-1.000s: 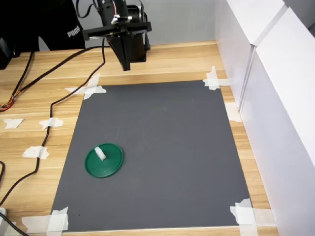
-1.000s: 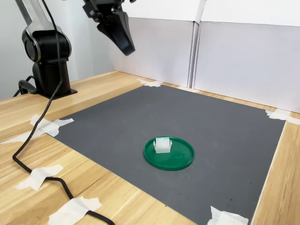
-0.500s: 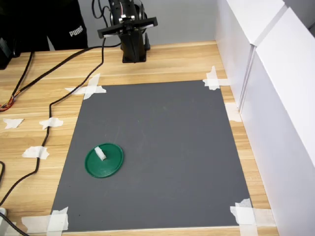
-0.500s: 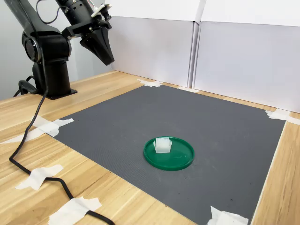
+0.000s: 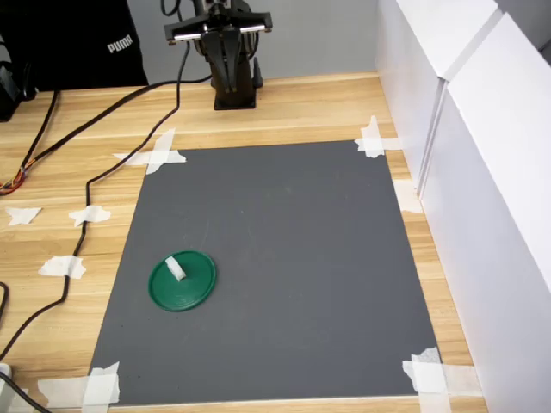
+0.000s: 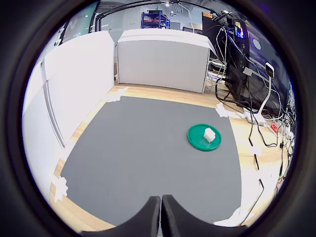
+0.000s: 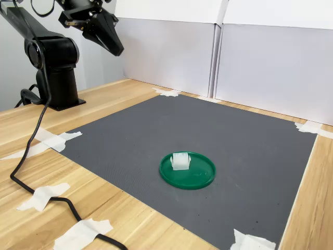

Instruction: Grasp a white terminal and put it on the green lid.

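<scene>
A: First exterior view: the terminal (image 5: 175, 269) sits on the lid (image 5: 182, 280), toward its upper-left part, and the lid lies on the grey mat (image 5: 284, 258) near the first exterior view's left edge of it. The gripper (image 5: 230, 62) is far off, up by the arm's base (image 5: 234, 93) on the wooden table (image 5: 301, 107).

B: So the placing looks done?

A: I'd judge so. The block rests inside the rim, nothing touching it, and the arm is parked well clear, probably so it won't knock the lid.

B: Wrist view?

A: The two fingers (image 6: 148, 215) meet along a thin seam at the frame's edge, closed with nothing between them. Beyond them, the lid (image 6: 204, 137) with the terminal (image 6: 209, 134) on it, well apart from the tips.

B: And the second exterior view?

A: The gripper (image 7: 117, 50) hangs high above the table beside the base (image 7: 57, 70), tips pointing down toward the mat (image 7: 218, 135). The terminal (image 7: 180, 161) stands on the lid (image 7: 187, 170), left of its centre. Tape pieces (image 7: 44, 194) pin the mat's corners flat, likely to stop it sliding.
</scene>
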